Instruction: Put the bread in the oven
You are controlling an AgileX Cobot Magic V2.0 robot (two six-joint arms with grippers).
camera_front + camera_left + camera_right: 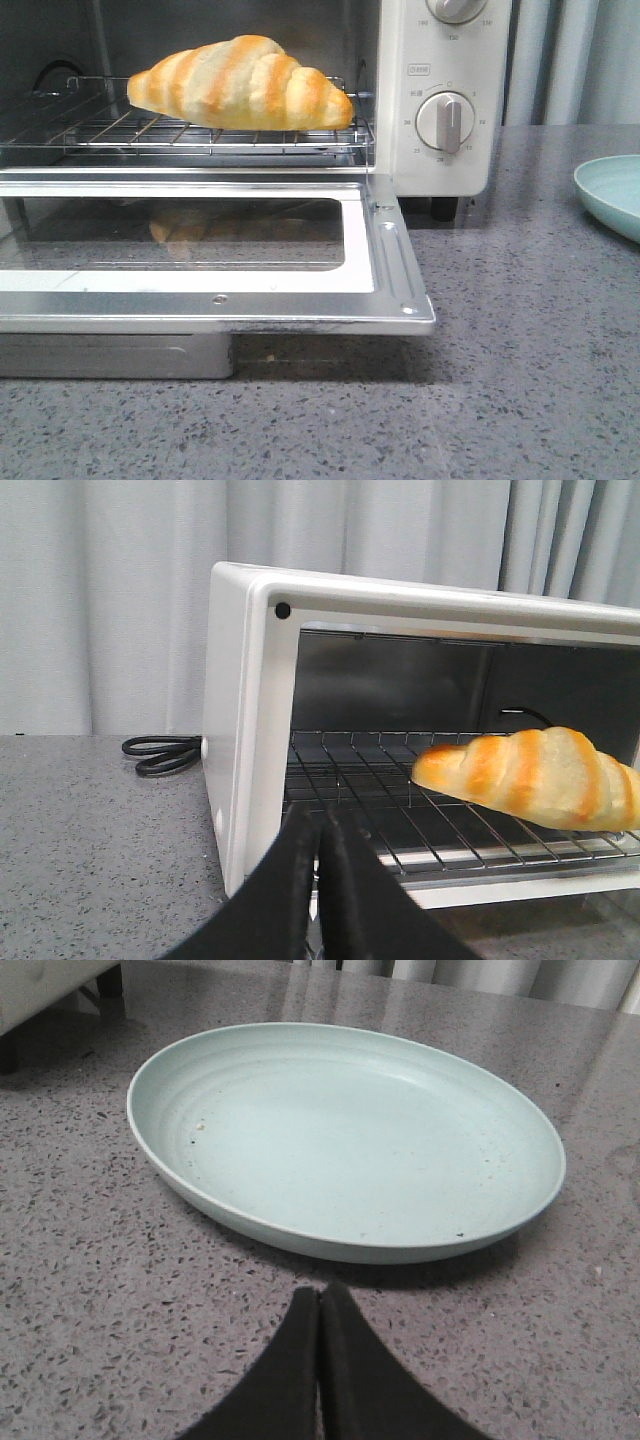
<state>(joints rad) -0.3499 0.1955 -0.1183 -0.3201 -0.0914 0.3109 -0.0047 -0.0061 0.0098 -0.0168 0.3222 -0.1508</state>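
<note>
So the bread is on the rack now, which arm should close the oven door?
Probably the left. Its gripper, fingers shut, sits right by the open oven near the bread. The right gripper is over by the empty green plate.

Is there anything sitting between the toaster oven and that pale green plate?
Nothing: in the front view, only bare speckled countertop lies between the oven and the plate.

A striped golden bread point(535, 778) is seen resting on the wire rack point(380, 780) inside the open cream-white oven point(245, 730). The left gripper point(318, 880) is held just outside, fingers pressed together. A black cord point(160, 752) is coiled on the speckled countertop point(90, 850).
</note>
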